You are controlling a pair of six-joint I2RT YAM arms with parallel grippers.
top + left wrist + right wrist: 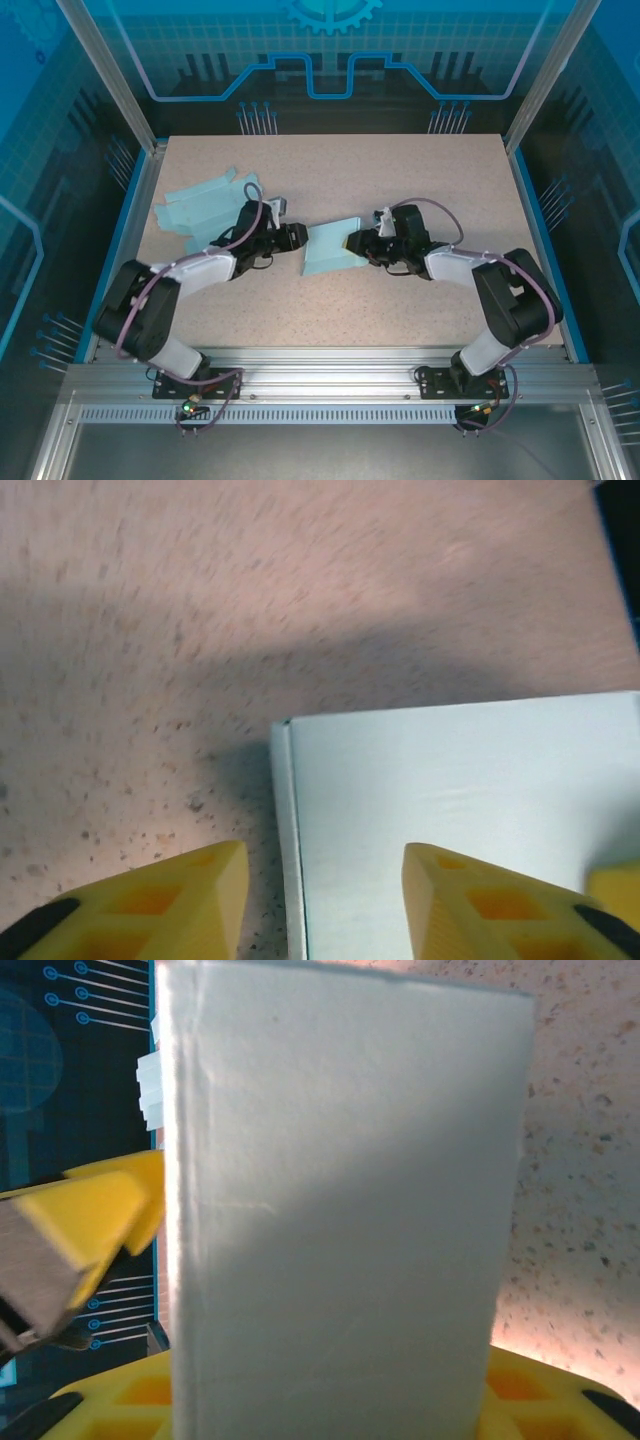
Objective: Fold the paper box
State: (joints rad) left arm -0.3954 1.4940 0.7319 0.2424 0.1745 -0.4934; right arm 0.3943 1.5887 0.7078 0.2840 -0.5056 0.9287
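Starting at the left gripper (322, 858), how do its fingers stand? (Student)

Parted at a moderate width. In the left wrist view one edge of the paper box (328, 250) lies in the gap. Neither finger is seen pressing it, so nothing is held. (Tutor)

And the right gripper (352, 242)? (Student)

Its two fingers sit either side of a pale panel of the box, which rises straight ahead of the right wrist camera. Whether they pinch the panel or merely flank it cannot be told. (Tutor)

Where does the box lie? (Student)

Mid-table (420, 170), directly between the two grippers. From the left gripper it extends to the robot's right; from the right gripper, to the left. The right arm is nearer. (Tutor)

Its long axis? (Student)

Judged from the right wrist view, the panel is longer than wide and runs away from that gripper, roughly along the line joining the two arms. The top view shows the box spanning the gap between the grippers. Each gripper meets the box end-on, so a fold would probably be worked from opposite ends. (Tutor)

Beyond it? (Student)

Flat paper sheets (205, 205) lie at the far left of the table, beside the left arm and apart from the box. (Tutor)
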